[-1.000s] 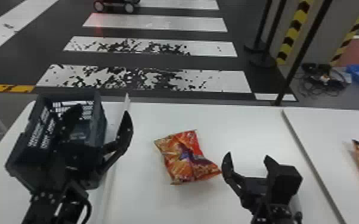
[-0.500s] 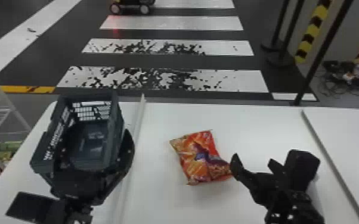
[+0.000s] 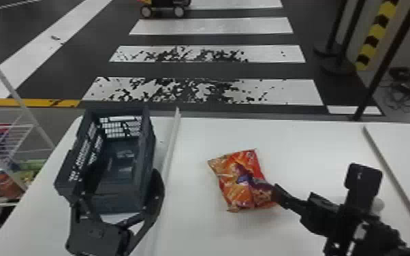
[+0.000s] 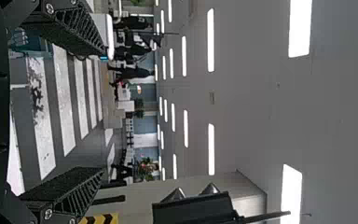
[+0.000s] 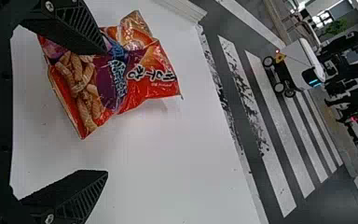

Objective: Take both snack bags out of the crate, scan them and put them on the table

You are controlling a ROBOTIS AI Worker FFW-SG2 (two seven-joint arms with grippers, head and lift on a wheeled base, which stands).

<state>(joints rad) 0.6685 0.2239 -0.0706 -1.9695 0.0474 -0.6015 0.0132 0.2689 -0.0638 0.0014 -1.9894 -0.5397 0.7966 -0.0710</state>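
At the white table [image 3: 303, 146], jaws stand apart

Nearest, the black left gripper [image 3: 119, 185] hangs at the dark grey plastic crate's [image 3: 148, 153] near end, its jaws widely spread. The black right gripper [image 3: 293, 190], also spread, has one finger over the orange-red foil snack bag [image 3: 245, 180] lying right of the crate. Farther off, white stripes [image 3: 207, 90] cross dark floor.

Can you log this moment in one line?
Snack bag: on table | Right fingers: open, one at bag's edge | Left fingers: open, at crate's near end
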